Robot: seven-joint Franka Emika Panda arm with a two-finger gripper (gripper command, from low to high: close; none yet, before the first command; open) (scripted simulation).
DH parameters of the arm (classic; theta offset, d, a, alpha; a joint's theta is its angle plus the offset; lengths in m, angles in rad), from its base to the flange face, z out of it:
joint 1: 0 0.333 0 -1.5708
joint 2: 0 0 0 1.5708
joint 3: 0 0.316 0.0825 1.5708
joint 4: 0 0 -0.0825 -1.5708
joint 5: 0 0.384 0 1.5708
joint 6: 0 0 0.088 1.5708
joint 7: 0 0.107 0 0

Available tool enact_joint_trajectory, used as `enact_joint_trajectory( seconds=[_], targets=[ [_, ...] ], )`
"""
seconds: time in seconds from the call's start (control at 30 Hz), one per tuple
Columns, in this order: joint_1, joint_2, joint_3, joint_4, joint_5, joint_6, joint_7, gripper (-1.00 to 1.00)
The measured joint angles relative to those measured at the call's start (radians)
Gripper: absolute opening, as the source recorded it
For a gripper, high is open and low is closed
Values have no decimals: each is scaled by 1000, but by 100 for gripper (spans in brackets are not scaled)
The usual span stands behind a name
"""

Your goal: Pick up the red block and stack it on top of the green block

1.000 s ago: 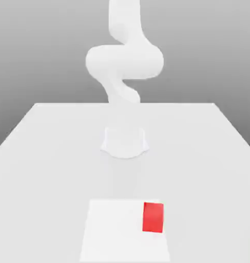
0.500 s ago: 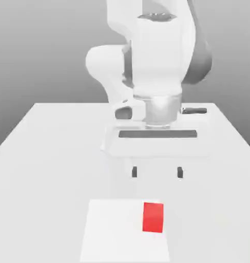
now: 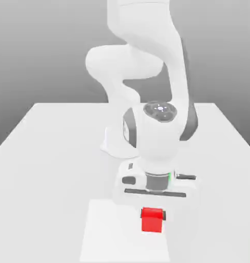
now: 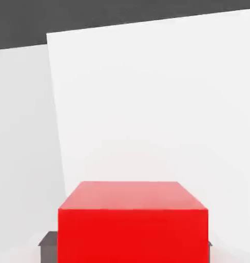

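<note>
Lowered from its raised pose of half a second ago, the Panda arm's hand now sits directly over the red block (image 3: pixel 152 220), which has not shifted from its spot toward the 2 o'clock part of the pale square mat (image 3: pixel 103 236) at the near edge of the desk (image 3: pixel 50 154); in the exterior view the jaws (image 3: pixel 153 210) are hidden behind the hand and the block's top, so from here nobody could say how they stand. No green block is to be seen on the desk. In the hand view the red block (image 4: pixel 132 226) looms close, its top face and one side face square to the camera, with a dark fingertip (image 4: pixel 49 239) poking out at 9 o'clock of it and another sliver at 3 o'clock, so the jaws appear to stand apart, straddling the block rather than clamped on it, though contact cannot be ruled out. The step in hand looks like the grasp itself: best done by settling low enough that the pads meet the side faces at mid-height, staying centred, then closing squarely before any lift.
</note>
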Motion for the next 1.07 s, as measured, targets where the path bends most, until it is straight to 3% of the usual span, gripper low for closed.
enact_joint_trajectory(
  seconds=[0.27, 0.8, 0.93, 0.97, 1.07],
  targets=[
    [-5, -204, 44, -7, 63, -197, -75, -100],
    [178, 84, 265, 557, -92, -500, -593, -100],
    [224, 209, 245, 610, -153, -434, -602, -100],
    [231, 232, 236, 613, -164, -414, -597, 100],
    [231, 232, 236, 613, -164, -414, -597, 100]
  ],
)
